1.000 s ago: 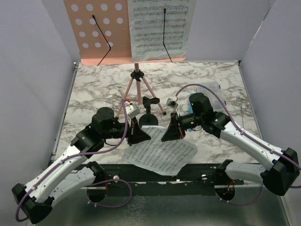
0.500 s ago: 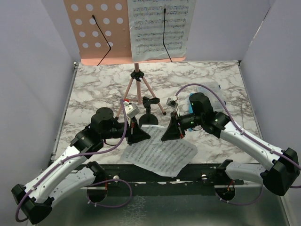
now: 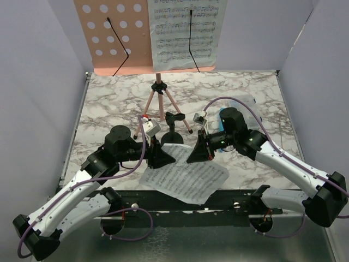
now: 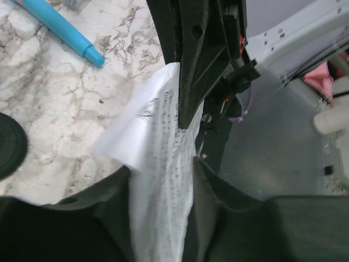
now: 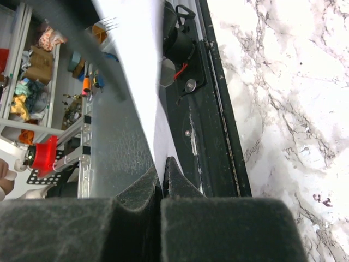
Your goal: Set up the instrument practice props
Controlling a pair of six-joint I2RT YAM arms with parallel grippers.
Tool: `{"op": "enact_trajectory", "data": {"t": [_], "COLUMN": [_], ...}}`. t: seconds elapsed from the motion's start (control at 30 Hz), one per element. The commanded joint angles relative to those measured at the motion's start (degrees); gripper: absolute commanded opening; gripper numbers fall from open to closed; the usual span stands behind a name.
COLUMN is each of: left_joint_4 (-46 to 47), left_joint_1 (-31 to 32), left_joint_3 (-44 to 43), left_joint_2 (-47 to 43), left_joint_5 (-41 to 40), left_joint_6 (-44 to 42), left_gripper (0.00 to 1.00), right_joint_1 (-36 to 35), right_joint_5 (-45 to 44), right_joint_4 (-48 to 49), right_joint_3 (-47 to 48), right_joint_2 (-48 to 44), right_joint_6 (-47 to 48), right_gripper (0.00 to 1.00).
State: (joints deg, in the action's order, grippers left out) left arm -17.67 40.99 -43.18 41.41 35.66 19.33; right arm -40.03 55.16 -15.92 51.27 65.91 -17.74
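The pink hole-dotted music stand (image 3: pixel 117 38) rises at the back on thin tripod legs, with one sheet-music page (image 3: pixel 185 33) on its right half. A second sheet-music page (image 3: pixel 185 177) hangs in the air above the table's near edge, held up by its far edge. My right gripper (image 3: pixel 195 154) is shut on that edge (image 5: pixel 139 65). Facing it, my left gripper (image 3: pixel 162 158) is open, its jaws slightly apart with the page (image 4: pixel 158 142) running loosely between them. The black mic stand (image 3: pixel 173 134) is just behind both grippers. The blue microphone (image 4: pixel 60 30) lies on the marble.
A clear plastic box (image 3: pixel 248 103) sits at the right behind my right arm. The mic stand's round base (image 4: pixel 8 144) is close to my left gripper. White walls close in the sides and back. A black metal rail (image 5: pixel 212 109) runs along the table's near edge.
My left gripper's jaws have parted a little from their shut hold on the page. My right gripper stays clamped on it. The arms have barely moved.
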Motion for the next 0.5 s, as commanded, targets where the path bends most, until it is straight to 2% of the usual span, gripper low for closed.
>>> {"op": "enact_trajectory", "data": {"t": [0.0, 0.03, 0.1, 0.3, 0.37, 0.47], "left_joint_4": [1.32, 1.2, 0.11, -5.87, -5.66, -3.58], "left_joint_1": [0.14, 0.14, 0.14, 0.14, 0.14, 0.12], "left_joint_3": [0.22, 0.04, -0.88, -4.54, -4.38, -3.13], "left_joint_2": [-1.4, -1.79, -3.08, -8.86, -11.8, -16.25], "left_joint_5": [-4.78, -6.39, -11.03, -40.43, -44.18, -43.75], "left_joint_6": [0.64, 0.59, -0.71, -2.35, -2.72, -1.8], "left_gripper": [0.63, 0.72, 0.81, 0.92, 0.95, 0.98], "right_joint_1": [-0.22, -0.22, -0.22, -0.23, -0.22, -0.22], "right_joint_5": [-4.69, -6.4, -11.71, -29.39, -32.84, -35.29], "right_joint_4": [0.71, 0.3, -0.63, 2.7, 5.68, 11.92], "right_joint_3": [0.25, 0.5, 1.35, 2.69, 2.29, 0.39], "right_joint_2": [-2.36, -3.07, -4.92, -14.1, -17.39, -21.94], "right_joint_6": [-0.34, -0.43, -1.29, -8.98, -10.97, -13.58], "right_gripper": [0.0, 0.0, 0.0, 0.0, 0.0, 0.0]}}
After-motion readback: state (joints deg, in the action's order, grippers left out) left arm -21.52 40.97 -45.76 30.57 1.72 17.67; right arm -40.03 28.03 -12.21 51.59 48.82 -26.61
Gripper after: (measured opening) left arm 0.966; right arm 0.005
